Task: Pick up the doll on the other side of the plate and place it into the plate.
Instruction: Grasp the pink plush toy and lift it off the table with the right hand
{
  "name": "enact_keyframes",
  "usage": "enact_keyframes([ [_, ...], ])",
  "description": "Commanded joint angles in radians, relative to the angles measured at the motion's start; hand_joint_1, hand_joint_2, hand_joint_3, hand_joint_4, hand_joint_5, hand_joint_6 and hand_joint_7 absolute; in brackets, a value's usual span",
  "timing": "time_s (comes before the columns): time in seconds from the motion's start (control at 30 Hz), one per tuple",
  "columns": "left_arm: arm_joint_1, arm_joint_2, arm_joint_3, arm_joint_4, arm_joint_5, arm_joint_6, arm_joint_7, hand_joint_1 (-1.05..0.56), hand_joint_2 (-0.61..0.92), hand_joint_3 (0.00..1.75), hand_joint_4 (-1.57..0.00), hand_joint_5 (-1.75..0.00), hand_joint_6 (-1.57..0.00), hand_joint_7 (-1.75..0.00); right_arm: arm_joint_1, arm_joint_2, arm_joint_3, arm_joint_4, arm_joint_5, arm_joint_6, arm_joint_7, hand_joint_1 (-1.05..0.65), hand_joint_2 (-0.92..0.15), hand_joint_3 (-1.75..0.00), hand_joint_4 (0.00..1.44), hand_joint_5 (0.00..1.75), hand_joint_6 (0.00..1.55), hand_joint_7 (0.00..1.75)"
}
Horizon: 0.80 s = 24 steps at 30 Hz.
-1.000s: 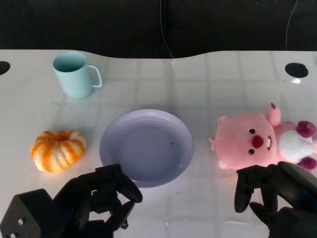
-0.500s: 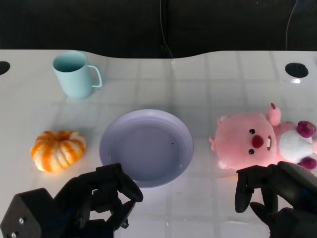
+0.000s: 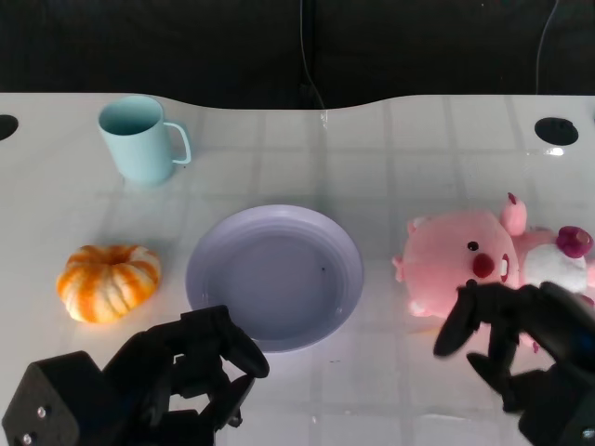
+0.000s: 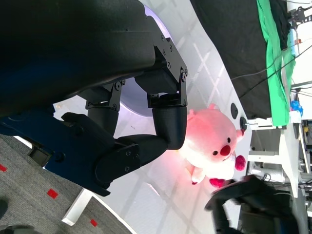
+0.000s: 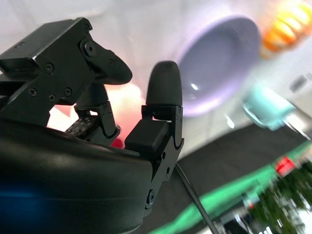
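Lying on the glossy white table (image 3: 390, 167) to the right of the plate (image 3: 274, 276), the doll (image 3: 465, 265) is a soft, rounded pink plush with small ears, a red nose and a white belly patch; dark pink paws show at its far end. The plate is a shallow, smooth lilac dish with a raised rim. Left of it sits a ribbed orange pumpkin (image 3: 109, 281), and farther back an upright pale blue mug (image 3: 139, 139) with a handle.

The right hand (image 3: 521, 344) covers the doll's near edge in the head view, fingers slightly apart and holding nothing; whether a fingertip touches the plush cannot be told. The right wrist view is blurred, showing the doll only as a pink glow behind the fingers (image 5: 163, 87). The left hand (image 3: 181, 372) hangs at the plate's near rim with fingers curled in, nothing in them; its forearm is cut off by the picture's edge.

Since a second ago the right hand has moved forward and over the doll's lower part. The left hand, plate, pumpkin and mug have kept their places.
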Motion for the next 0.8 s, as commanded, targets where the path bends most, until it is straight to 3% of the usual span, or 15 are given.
enact_keyframes([
  [0.03,-0.012,0.004,0.007,0.01,-0.004,0.009,0.006,-0.27,0.68,0.87,-0.62,-1.75,-0.67,-1.35,-0.008,0.005,-0.041,-0.05,-0.001,0.003,-0.043,-0.1,-0.58,-0.7,0.69,1.0,0.7,0.59],
  [0.23,-0.018,0.008,0.005,0.018,0.004,0.013,0.006,-0.27,0.68,0.88,-0.61,-1.75,-0.67,-1.36,-0.032,-0.041,-0.065,-0.125,-0.138,0.063,-0.054,-0.35,-0.9,-0.15,0.45,0.62,0.5,0.21],
  [0.4,-0.02,0.007,0.003,0.022,0.011,0.011,0.009,-0.27,0.68,0.88,-0.6,-1.75,-0.66,-1.36,-0.054,-0.078,-0.086,-0.207,-0.214,0.172,0.008,-0.48,-0.92,-0.07,0.19,0.49,0.29,0.07],
  [0.57,-0.021,0.006,0.003,0.025,0.012,0.011,0.009,-0.27,0.68,0.87,-0.6,-1.75,-0.66,-1.37,-0.069,-0.114,-0.088,-0.261,-0.303,0.245,0.068,-0.59,-0.91,-0.01,0.03,0.46,0.19,0.01],
  [0.8,-0.021,0.005,0.007,0.025,0.004,0.007,0.005,-0.27,0.68,0.87,-0.61,-1.75,-0.66,-1.36,-0.115,-0.194,-0.05,-0.303,-0.505,0.333,0.219,-0.67,-0.87,0.0,0.0,0.4,0.13,0.01],
])
